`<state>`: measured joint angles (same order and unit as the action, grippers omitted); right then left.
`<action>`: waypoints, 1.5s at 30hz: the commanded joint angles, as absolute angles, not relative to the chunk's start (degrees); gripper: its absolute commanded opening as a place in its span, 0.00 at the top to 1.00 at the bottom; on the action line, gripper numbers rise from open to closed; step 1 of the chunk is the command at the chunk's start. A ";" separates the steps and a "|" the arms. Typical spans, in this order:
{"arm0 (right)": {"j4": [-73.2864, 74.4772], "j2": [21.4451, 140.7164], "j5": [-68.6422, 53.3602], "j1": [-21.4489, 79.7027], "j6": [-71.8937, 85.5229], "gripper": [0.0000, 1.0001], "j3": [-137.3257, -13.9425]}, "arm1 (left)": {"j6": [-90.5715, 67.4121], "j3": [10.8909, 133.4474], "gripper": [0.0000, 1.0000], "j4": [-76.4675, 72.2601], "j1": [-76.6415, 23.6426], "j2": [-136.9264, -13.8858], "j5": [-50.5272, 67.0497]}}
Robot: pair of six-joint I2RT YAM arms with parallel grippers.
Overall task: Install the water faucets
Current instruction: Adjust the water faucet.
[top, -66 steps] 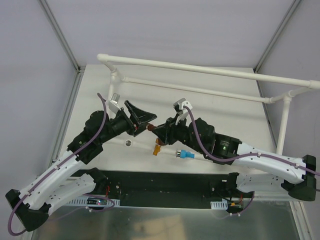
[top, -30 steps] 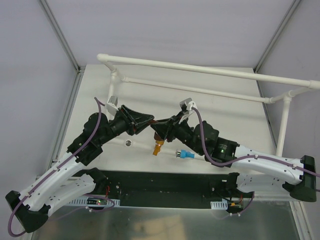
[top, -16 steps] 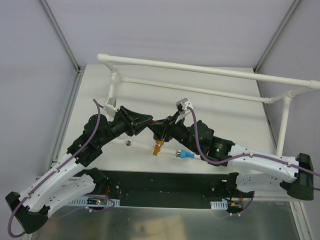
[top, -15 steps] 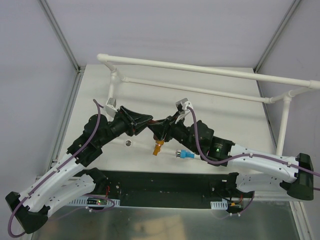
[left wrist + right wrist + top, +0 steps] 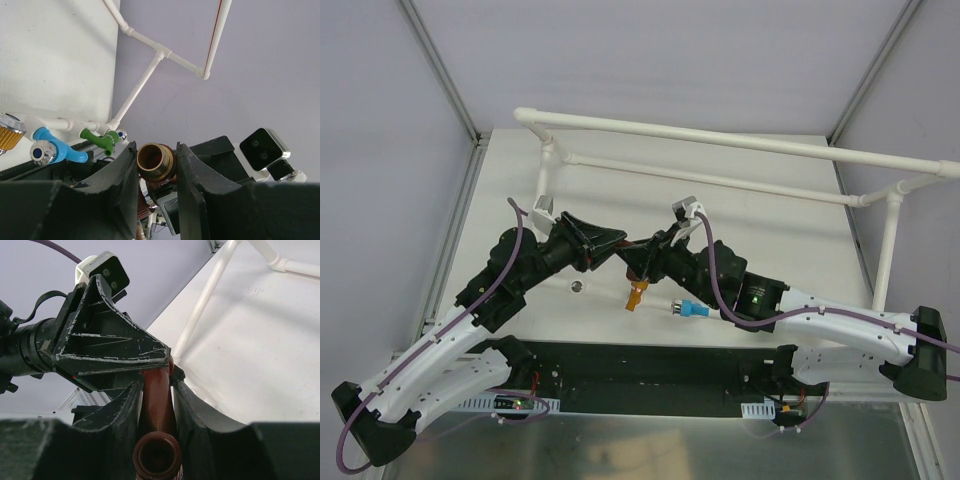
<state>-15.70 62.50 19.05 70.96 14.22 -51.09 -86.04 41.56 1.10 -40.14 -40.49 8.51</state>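
A brown water faucet [image 5: 156, 161] hangs above the table between both arms. My left gripper [image 5: 156, 150] is shut on its brass threaded end. My right gripper [image 5: 157, 382] is shut on its brown spout [image 5: 156, 405], whose open mouth faces that camera. From above, the left gripper [image 5: 616, 245] and right gripper [image 5: 634, 253] meet tip to tip and hide the brown faucet. An orange faucet [image 5: 636, 296] and a blue faucet [image 5: 689, 308] are mounted on a white pipe just below the right gripper. The left wrist view also shows a green faucet [image 5: 102, 139] beside the blue faucet [image 5: 54, 151].
The white PVC pipe frame [image 5: 720, 140] stands along the table's far edge, with an upright [image 5: 888, 235] at the right. A small silver ring [image 5: 578, 287] sits on a white pipe under the left arm. A black base plate [image 5: 650, 365] runs along the near edge.
Since the earliest frame the two grippers have drawn together at the middle. The right wrist has shifted a little to the left. Nothing moved visibly in the last half second.
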 commanded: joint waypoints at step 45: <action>-7.29 61.79 20.65 75.41 18.02 1.00 -51.50 | -87.80 44.03 0.45 -5.01 -40.52 -42.54 8.70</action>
<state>-8.34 61.63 19.29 74.46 17.32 -51.07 -87.68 40.88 -1.69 -40.80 -42.92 9.34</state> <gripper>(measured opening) 0.350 0.553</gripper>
